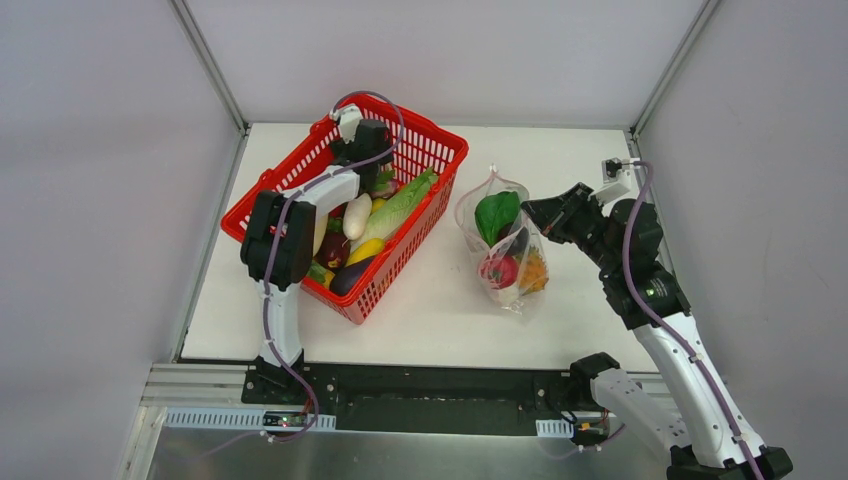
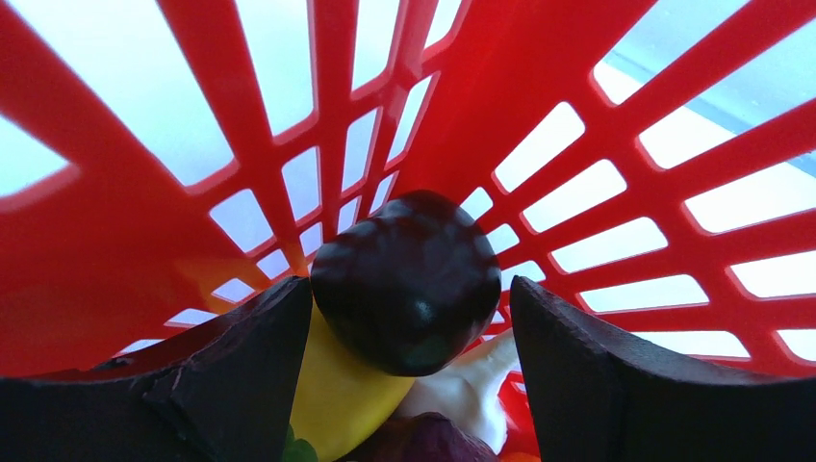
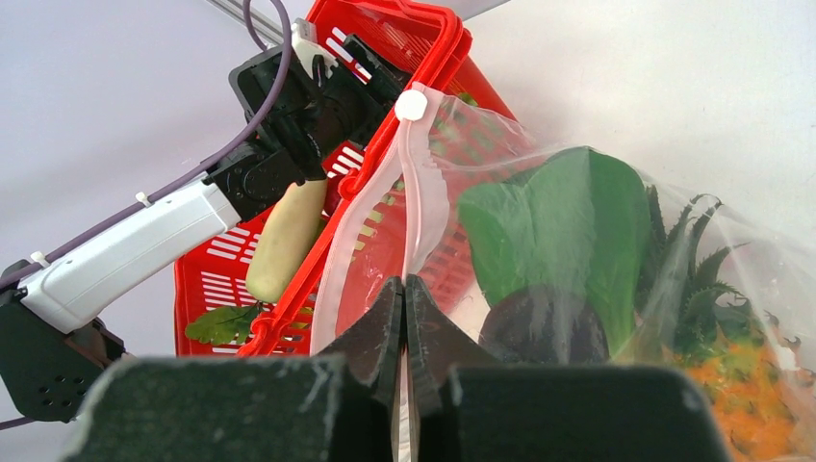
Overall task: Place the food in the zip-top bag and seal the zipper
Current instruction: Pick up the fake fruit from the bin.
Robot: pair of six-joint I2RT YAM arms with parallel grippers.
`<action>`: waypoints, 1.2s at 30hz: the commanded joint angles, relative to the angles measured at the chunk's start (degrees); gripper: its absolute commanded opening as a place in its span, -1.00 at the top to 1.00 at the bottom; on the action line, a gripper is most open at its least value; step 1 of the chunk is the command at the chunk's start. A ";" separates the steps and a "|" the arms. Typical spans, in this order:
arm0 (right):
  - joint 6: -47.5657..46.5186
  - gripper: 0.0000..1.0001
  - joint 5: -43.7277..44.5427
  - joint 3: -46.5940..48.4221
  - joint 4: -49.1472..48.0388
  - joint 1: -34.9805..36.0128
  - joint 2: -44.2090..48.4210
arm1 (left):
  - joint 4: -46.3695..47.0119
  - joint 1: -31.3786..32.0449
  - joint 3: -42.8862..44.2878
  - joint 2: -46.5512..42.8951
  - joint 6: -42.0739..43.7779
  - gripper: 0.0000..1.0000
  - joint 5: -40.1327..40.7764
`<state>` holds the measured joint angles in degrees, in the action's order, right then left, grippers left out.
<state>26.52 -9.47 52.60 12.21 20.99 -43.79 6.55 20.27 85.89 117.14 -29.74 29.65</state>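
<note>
Our left gripper (image 2: 412,289) stands spread around a dark purple piece (image 2: 404,274), between its fingers: probably light, hard and slick, so we'd squeeze its middle. Our right gripper (image 3: 405,313) is pinching the zipper (image 3: 420,207) of the floppy zip-top bag (image 3: 741,260).

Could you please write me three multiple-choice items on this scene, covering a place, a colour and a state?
1. Where is the left gripper? A) inside the red basket B) parked at its base C) high in the air
2. What colour is the zipper? A) blue B) pink C) green
3. How is the right gripper? A) wide open B) shut on nothing C) shut on the zip-top bag
Answers: 1 A, red mesh surrounds it; 2 B, the strip looks pink; 3 C, it pinches the bag's mouth edge.
</note>
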 commanded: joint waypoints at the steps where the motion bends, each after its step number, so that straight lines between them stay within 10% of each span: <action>1: -0.19 1.00 -0.11 0.15 -3.25 0.01 0.91 | -2.00 0.38 2.98 0.49 -4.06 -0.52 1.64; 13: -0.78 1.00 -0.10 0.09 -3.24 0.08 0.82 | -1.04 0.27 3.60 1.69 -8.03 -0.16 5.88; 24: -0.96 1.00 -0.01 0.14 -3.16 0.03 0.57 | 5.58 0.57 -0.44 -0.79 -6.41 0.79 1.80; 36: -0.18 1.00 -0.92 -0.80 -3.77 0.06 2.08 | 11.05 4.08 -12.21 -17.86 -0.24 0.97 -1.28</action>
<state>26.33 -9.85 52.45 12.12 20.99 -43.66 13.32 23.38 76.44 107.46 -32.10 29.54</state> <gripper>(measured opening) 0.007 0.636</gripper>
